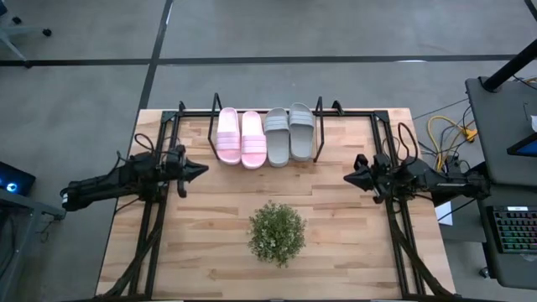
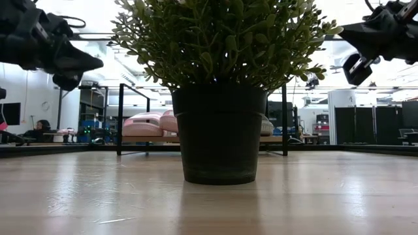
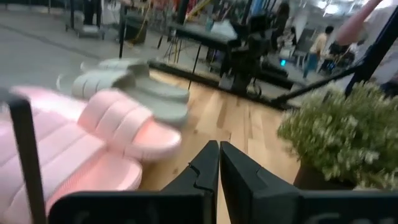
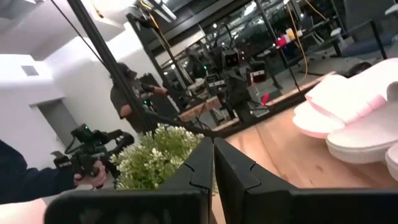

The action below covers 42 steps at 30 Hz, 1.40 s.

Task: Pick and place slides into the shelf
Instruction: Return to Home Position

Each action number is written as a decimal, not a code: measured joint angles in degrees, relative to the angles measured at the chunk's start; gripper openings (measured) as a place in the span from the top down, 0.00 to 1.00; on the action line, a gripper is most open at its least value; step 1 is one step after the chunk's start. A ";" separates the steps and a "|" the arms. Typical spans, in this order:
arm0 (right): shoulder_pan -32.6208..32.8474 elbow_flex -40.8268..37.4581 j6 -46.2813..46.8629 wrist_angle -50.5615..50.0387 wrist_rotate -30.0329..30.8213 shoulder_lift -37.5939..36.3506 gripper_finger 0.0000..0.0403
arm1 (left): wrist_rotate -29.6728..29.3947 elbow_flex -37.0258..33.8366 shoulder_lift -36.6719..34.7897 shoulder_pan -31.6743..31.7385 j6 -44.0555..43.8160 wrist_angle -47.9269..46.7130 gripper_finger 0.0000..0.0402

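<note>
Right tool (image 4: 213,165), fingers together; beyond it, bushy plant (image 4: 152,158), pale slides (image 4: 354,106), a dark-clad person (image 4: 127,93).

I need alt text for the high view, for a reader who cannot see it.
Two pink slides and two grey slides stand side by side on the shelf at the table's far edge. The left end effector and right end effector hang shut and empty at either side, with a bushy plant nearer the front.
</note>
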 joint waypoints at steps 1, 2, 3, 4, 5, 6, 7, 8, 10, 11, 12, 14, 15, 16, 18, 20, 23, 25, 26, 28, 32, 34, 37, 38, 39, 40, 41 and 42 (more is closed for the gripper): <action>-0.01 0.00 -0.03 0.35 0.02 0.00 0.98 | 0.00 -0.29 -0.07 0.00 0.10 1.62 1.00; 0.00 0.00 -0.05 0.69 0.00 0.00 0.98 | 0.02 -0.61 -0.11 0.00 0.44 3.00 1.00; -0.01 0.00 -0.04 0.90 0.06 0.00 0.98 | 0.00 -0.82 -0.12 0.00 1.25 4.52 1.00; -0.01 0.00 -0.06 0.95 0.04 0.00 0.98 | 0.02 -0.95 -0.12 0.00 1.97 6.15 1.00; -0.01 0.00 -0.05 0.94 0.07 0.00 0.98 | 0.04 -1.04 -0.12 0.00 2.84 7.90 1.00; -0.01 0.00 -0.06 0.93 0.07 0.00 0.98 | 0.02 -1.18 -0.10 0.00 3.26 9.47 1.00; -0.01 0.00 -0.06 0.93 0.05 0.00 0.98 | -0.02 -1.41 -0.09 0.00 3.42 10.04 1.00; -0.01 0.00 -0.10 0.93 0.04 0.00 0.98 | -0.04 -1.79 -0.12 0.00 3.43 9.89 1.00; -0.01 0.00 -0.22 0.89 0.04 0.00 0.98 | -0.06 -2.72 -0.12 0.00 3.26 9.94 1.00; -0.01 0.00 -0.22 0.82 0.04 0.00 0.98 | -0.07 -3.13 -0.13 0.00 3.03 10.53 1.00; -0.01 0.00 -0.22 0.80 0.05 0.00 0.98 | -0.13 -3.53 -0.13 0.00 2.93 11.13 1.00; -0.01 0.00 -0.22 0.78 0.05 0.02 0.98 | -0.22 -4.54 -0.12 0.00 2.57 12.39 1.00; -0.01 0.00 -0.22 0.76 0.04 0.02 0.98 | -0.22 -4.94 -0.12 0.00 2.04 13.14 1.00; -0.01 0.00 -0.20 0.73 0.04 0.02 0.98 | -0.20 -5.30 -0.12 0.00 1.55 14.42 1.00; -0.01 0.00 -0.20 0.71 0.04 0.02 0.98 | -0.21 -5.63 -0.12 0.00 1.44 16.59 1.00; -0.01 0.00 -0.20 0.56 0.03 0.02 0.98 | -0.72 -6.19 -0.14 0.00 1.92 17.00 1.00; -0.01 0.00 -0.07 -0.20 0.04 0.02 0.98 | -2.53 -6.65 -0.05 0.00 2.44 16.47 1.00; -0.01 0.00 0.41 -1.21 0.03 0.02 0.98 | -3.34 -6.73 0.01 0.02 1.57 16.47 1.00; -0.01 0.00 0.45 -1.52 0.02 0.04 0.98 | -3.47 -6.75 0.00 0.00 1.36 16.49 1.00; -0.01 0.00 0.44 -1.84 0.04 0.04 0.98 | -3.43 -6.75 -0.12 0.00 0.95 16.64 1.00; -0.01 0.00 0.40 -1.93 0.04 0.04 0.98 | -3.34 -6.75 0.11 0.00 -2.11 16.58 1.00; -0.01 0.00 0.42 -1.93 0.04 0.04 0.98 | -3.29 -6.75 0.51 0.00 -3.49 16.47 1.00; -0.01 0.00 0.39 -1.93 0.03 0.04 0.98 | -3.24 -6.75 0.98 0.00 -5.20 16.37 1.00; -0.01 0.00 0.39 -1.93 0.02 0.04 0.98 | -3.22 -6.75 1.02 0.00 -6.32 16.36 1.00; -0.01 0.00 0.39 -1.93 0.04 0.04 0.98 | -3.22 -6.75 1.00 0.00 -7.20 16.34 1.00; -0.01 0.00 0.39 -1.93 0.03 0.04 0.98 | -3.22 -6.75 1.03 0.00 -7.64 16.34 1.00; -0.01 0.00 0.41 -1.93 0.02 0.04 0.98 | -3.20 -6.75 1.10 0.00 -7.70 16.34 1.00; -0.01 0.00 0.39 -1.92 0.02 0.04 0.98 | -3.17 -6.75 1.17 0.00 -7.72 16.34 1.00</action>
